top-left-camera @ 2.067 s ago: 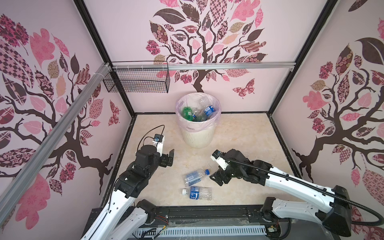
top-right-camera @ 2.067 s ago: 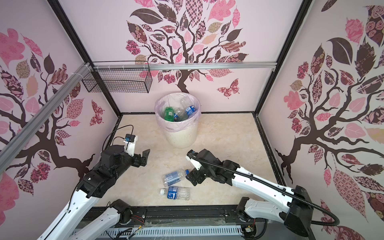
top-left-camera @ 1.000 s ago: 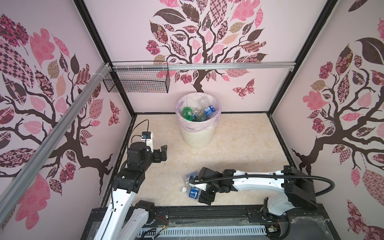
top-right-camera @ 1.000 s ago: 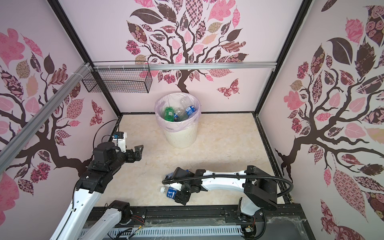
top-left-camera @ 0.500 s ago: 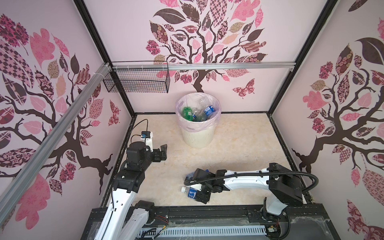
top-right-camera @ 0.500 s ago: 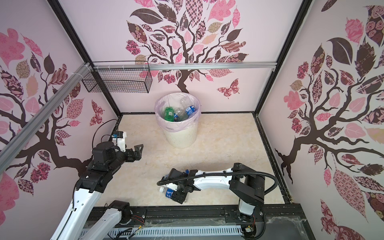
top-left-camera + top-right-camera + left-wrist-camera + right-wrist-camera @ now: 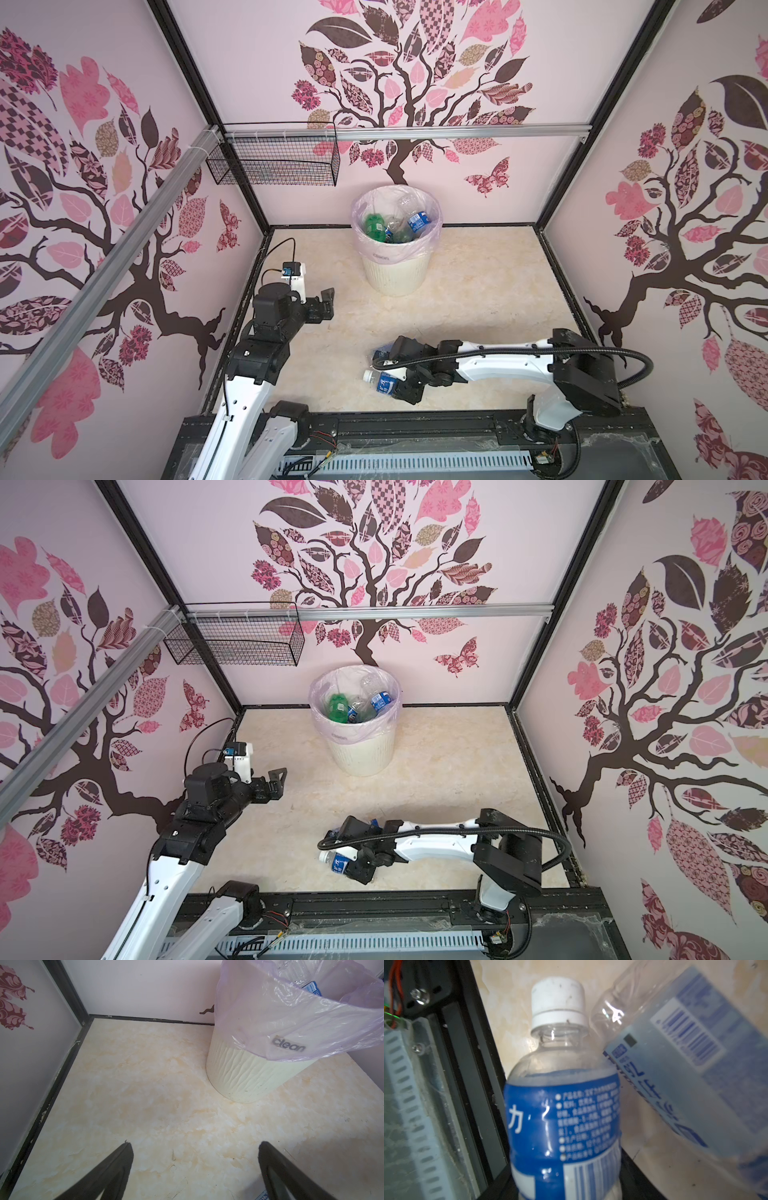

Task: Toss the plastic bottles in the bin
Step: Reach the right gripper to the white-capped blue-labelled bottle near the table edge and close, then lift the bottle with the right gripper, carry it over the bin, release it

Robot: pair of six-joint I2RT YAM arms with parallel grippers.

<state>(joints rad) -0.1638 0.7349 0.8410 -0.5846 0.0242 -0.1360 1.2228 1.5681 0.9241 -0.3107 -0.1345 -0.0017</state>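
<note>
- In both top views a cream marbled desk (image 7: pixel 478 316) (image 7: pixel 440 804) forms the floor of a booth with pale pink walls (image 7: pixel 498 208) printed with dark trees and pink leaves. A black wire mesh basket (image 7: pixel 274 166) hangs from a silver rail in the back left corner.
- A round cream ribbed bin (image 7: pixel 395 278) (image 7: pixel 365 758), lined with a translucent pink bag, stands at the back middle. It holds a green bottle (image 7: pixel 372 226) and clear blue-labelled ones.
- Near the front edge the right gripper (image 7: pixel 398 383) (image 7: pixel 352 862) lies low around a clear white-capped bottle with a blue label (image 7: pixel 380 380) (image 7: pixel 337 860). A second clear bottle (image 7: pixel 377 355) lies just behind it, mostly hidden under the wrist.
- The left gripper (image 7: pixel 323 303) (image 7: pixel 277 780) hangs over the desk's left side, well apart from both bottles.
- In the left wrist view, the left gripper (image 7: pixel 195 1147) is spread wide, with only bare desk (image 7: pixel 145 1105) between its fingers (image 7: pixel 122 1159). The bin (image 7: pixel 245 1078) stands ahead, and its bag (image 7: pixel 291 1012) is printed "clean".
- In the right wrist view, the white-capped bottle (image 7: pixel 562 1115) fills the gap between the dark fingers (image 7: pixel 497 1187). I cannot tell whether they press it. The second bottle (image 7: pixel 695 1064) lies tilted just beside its shoulder.
</note>
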